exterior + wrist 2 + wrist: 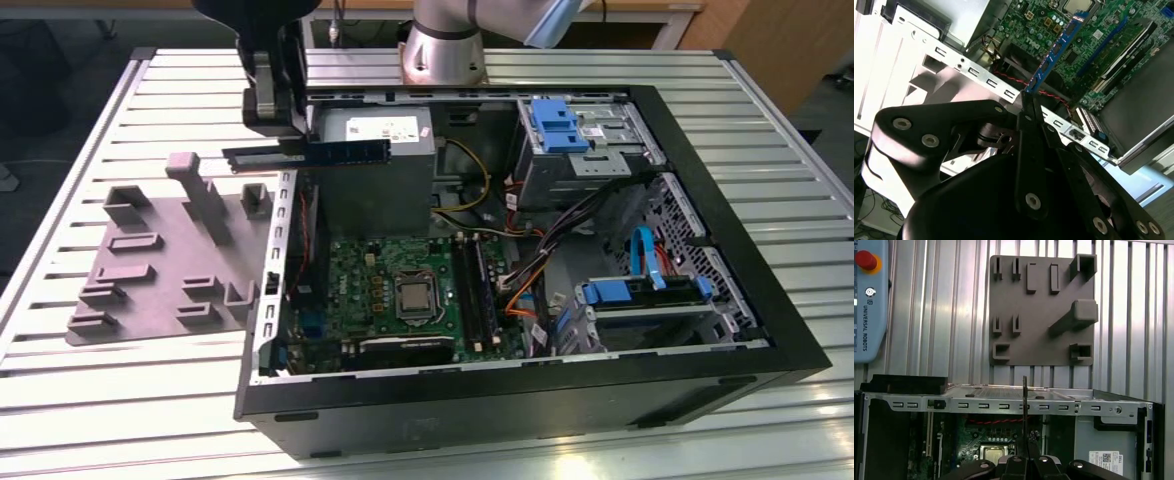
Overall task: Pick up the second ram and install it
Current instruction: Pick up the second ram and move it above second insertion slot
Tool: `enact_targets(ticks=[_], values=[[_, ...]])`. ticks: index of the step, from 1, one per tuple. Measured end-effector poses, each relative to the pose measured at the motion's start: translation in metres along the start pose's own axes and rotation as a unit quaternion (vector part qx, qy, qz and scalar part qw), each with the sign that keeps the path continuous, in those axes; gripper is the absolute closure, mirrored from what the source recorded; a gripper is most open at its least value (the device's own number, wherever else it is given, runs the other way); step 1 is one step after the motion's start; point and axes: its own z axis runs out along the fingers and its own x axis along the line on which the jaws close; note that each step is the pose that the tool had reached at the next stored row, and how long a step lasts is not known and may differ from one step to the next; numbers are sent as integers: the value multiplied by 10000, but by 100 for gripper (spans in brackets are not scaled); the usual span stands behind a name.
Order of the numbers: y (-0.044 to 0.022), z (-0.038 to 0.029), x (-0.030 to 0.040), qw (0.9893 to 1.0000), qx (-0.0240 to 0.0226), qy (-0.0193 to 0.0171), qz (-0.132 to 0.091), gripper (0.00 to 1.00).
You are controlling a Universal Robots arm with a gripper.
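Observation:
My gripper hangs above the open computer case's wall on the exterior view's left, shut on the second ram. The ram is a long thin dark stick, held level over that wall in front of the power-supply box. In the second wrist view the ram runs as a blue strip from the shut fingers out over the green board. The first wrist view shows it edge-on as a thin dark line above the gripper. The board's long black slots lie lower in the case.
A grey plastic tray with raised blocks lies on the slatted table beside the case, on the exterior view's left. The black case holds cables, blue drive brackets and a processor socket. A pendant lies on the table.

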Motion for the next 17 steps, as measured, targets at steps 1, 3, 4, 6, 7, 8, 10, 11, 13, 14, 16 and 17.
enact_targets(ticks=[1, 3, 4, 6, 7, 8, 10, 11, 13, 14, 16, 17], values=[[-11, 0, 0, 10000, 0, 0, 0, 89], [-32, -1, 1, 10000, 0, 0, 0, 89], [-42, -2, 1, 10000, 0, 0, 0, 89], [-65, -2, 2, 10000, 0, 0, 0, 89], [-76, -2, 2, 10000, 0, 0, 1, 89], [-87, -3, 3, 10000, 0, 0, 0, 89], [-110, -3, 3, 10000, 0, 0, 0, 89], [-123, -4, 3, 10000, 0, 0, 0, 89], [-146, -4, 4, 10000, 0, 0, 0, 89], [-158, -4, 5, 10000, 0, 0, 0, 89], [-182, -6, 5, 10000, 0, 0, 0, 89], [-194, -6, 6, 10000, 0, 0, 0, 89]])
